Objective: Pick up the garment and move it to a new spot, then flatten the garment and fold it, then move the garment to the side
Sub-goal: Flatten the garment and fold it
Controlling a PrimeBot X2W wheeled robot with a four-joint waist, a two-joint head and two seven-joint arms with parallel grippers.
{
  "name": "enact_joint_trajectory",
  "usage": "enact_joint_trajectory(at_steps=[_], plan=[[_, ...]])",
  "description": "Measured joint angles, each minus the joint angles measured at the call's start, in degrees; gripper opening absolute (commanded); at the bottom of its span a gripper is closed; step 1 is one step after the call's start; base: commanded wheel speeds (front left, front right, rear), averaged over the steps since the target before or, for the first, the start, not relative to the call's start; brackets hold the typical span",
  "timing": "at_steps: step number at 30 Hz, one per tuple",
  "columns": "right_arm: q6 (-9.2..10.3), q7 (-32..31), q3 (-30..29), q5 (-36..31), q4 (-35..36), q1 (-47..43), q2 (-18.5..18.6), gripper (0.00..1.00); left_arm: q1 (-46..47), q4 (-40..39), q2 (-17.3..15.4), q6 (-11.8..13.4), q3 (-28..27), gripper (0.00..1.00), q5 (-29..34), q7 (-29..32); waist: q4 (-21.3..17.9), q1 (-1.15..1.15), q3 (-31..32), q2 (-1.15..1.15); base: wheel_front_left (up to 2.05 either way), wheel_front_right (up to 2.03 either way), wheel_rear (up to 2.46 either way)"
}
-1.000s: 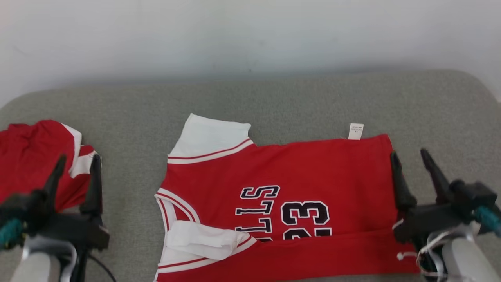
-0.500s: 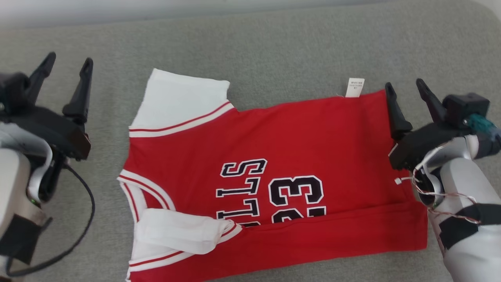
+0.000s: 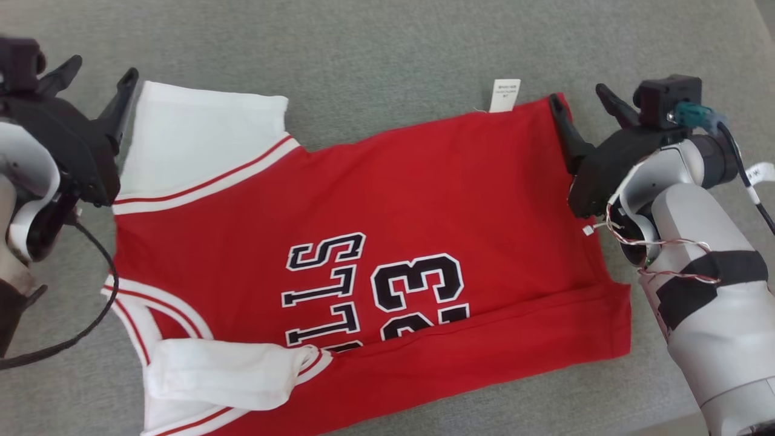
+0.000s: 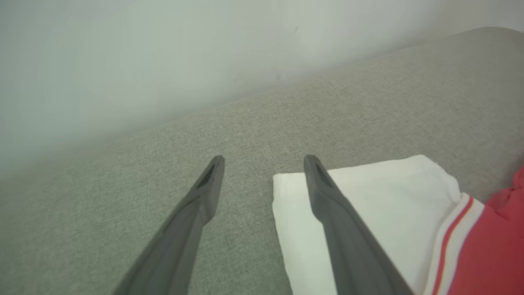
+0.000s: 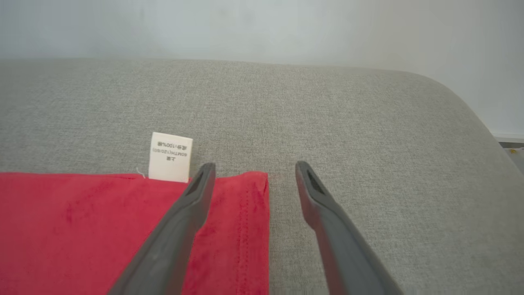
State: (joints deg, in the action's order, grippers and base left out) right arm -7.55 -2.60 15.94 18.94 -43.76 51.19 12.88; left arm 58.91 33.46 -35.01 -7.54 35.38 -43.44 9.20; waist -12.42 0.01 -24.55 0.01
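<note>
Jersey (image 3: pixel 387 200) lies flat mid-frame on the grey cushion (image 3: pixel 387 48), its near edge folded over. At the top corners, left tool (image 3: pixel 100 69) straddles the edge of the white sleeve (image 3: pixel 200 133) and right tool (image 3: pixel 576 95) the hem (image 5: pixel 254 213) corner, both wide and empty. Best pinch both evenly, lifting together.

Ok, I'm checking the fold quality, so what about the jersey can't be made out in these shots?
- Head view: the jersey's folded-over near edge covers the bottom of the lettering.
- Head view: the picture's bottom edge cuts off its near left corner.
- Head view: the care label print is too small to read.
</note>
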Motion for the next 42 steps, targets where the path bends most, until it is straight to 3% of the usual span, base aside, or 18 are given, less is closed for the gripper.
enact_joint_trajectory(at_steps=[15,28,29,30,31,32,33,34,35,36,42], plan=[[0.00,-4.2,6.4,5.8,-5.9,5.6,-0.2,1.00,6.7,3.5,-2.1,0.0,13.5,1.00,-5.9,4.6,-2.1,-0.01,-2.1,0.00,0.00,0.00,0.00],[0.00,-5.4,10.3,8.8,-9.3,8.7,-1.2,1.00,10.8,7.8,-2.2,0.0,20.1,1.00,-10.1,7.1,-2.9,-0.01,-3.8,-0.01,0.00,0.00,0.00],[0.00,-5.4,10.5,9.0,-9.6,8.8,-1.3,0.73,11.0,8.0,-2.2,0.0,20.8,1.00,-10.4,7.9,-3.0,-0.01,-3.9,-0.01,0.00,0.00,0.00],[0.00,-5.4,10.7,9.2,-9.8,8.9,-1.3,0.53,11.2,7.9,-2.3,0.0,21.3,1.00,-10.5,8.0,-3.0,-0.01,-4.0,-0.01,0.00,0.00,0.00],[0.00,-5.4,10.8,9.3,-10.0,9.1,-1.3,0.44,11.4,8.4,-2.2,0.0,21.2,0.63,-11.4,8.4,-3.0,-0.02,-4.1,-0.01,0.00,0.00,0.00],[0.00,-5.1,10.9,9.4,-10.3,9.3,-1.3,0.20,11.4,8.5,-2.2,0.0,21.4,0.18,-12.6,8.9,-3.0,-0.02,-4.1,-0.01,0.00,0.00,0.00],[0.00,-4.9,11.1,9.4,-10.5,9.7,-1.4,0.12,11.6,8.5,-2.2,0.0,21.7,0.00,-12.8,9.0,-3.0,-0.02,-4.2,-0.01,0.00,0.00,0.00],[0.00,-4.8,11.2,9.5,-10.8,10.0,-1.4,0.12,11.8,8.5,-2.2,0.0,22.0,0.00,-13.0,8.9,-3.0,-0.02,-4.3,-0.02,0.00,0.00,0.00],[0.00,-4.0,11.2,9.6,-10.8,10.3,-1.4,0.03,12.0,8.5,-2.2,0.0,22.6,0.00,-13.1,9.0,-2.9,-0.02,-4.4,-0.01,0.00,0.00,0.00],[0.00,-3.2,11.2,9.6,-11.0,10.7,-1.4,0.00,12.2,8.5,-2.2,0.0,23.0,0.00,-13.1,8.8,-2.9,-0.02,-4.5,-0.01,0.00,0.00,0.00],[0.00,1.7,10.9,9.3,-13.3,12.1,-1.4,0.00,12.5,8.7,-1.5,0.0,23.9,0.00,-14.1,3.8,-1.9,-0.01,-4.5,-0.01,0.00,0.00,0.00]])
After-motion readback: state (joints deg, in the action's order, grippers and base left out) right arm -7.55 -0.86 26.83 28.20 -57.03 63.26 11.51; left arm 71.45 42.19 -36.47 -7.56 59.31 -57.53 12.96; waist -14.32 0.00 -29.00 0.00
